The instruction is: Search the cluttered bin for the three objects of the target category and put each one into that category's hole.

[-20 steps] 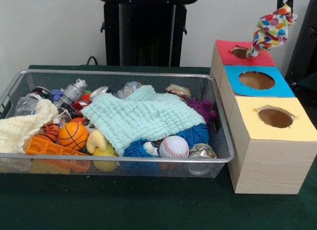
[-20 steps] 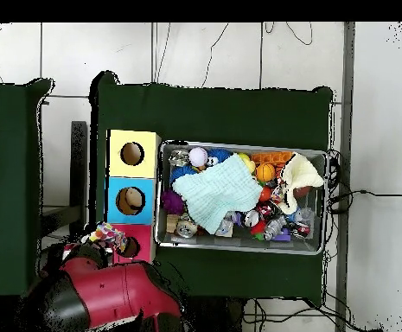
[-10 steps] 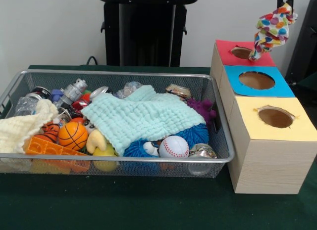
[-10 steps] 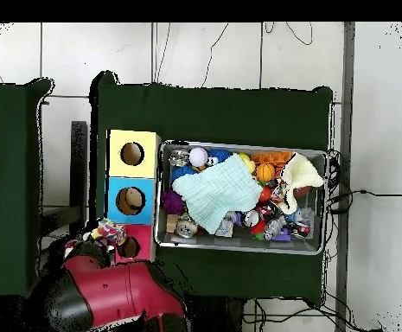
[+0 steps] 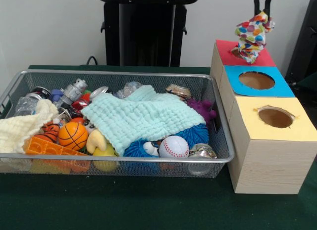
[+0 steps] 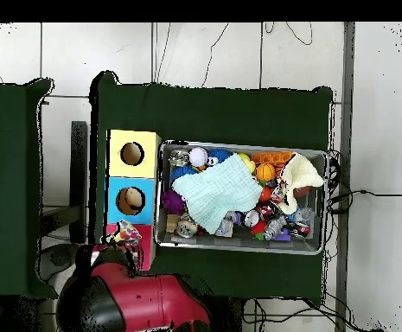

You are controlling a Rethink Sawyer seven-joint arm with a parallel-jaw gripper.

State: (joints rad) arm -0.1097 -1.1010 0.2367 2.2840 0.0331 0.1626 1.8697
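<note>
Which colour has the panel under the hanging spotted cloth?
Red. The panel lies beneath the spotted cloth; the front view shows it best.

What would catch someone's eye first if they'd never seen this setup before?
Probably the spotted fabric scrap, white with bright dots, hanging from the gripper right over the red-panel hole at the far end of the row of boxes. Next, the wire bin crammed with toys, with a mint-green waffle cloth spread over the middle and an orange basketball near its front left.

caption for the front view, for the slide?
Gripper dangles a spotted fabric scrap over the red-panel hole; wire bin of clutter alongside.
</note>
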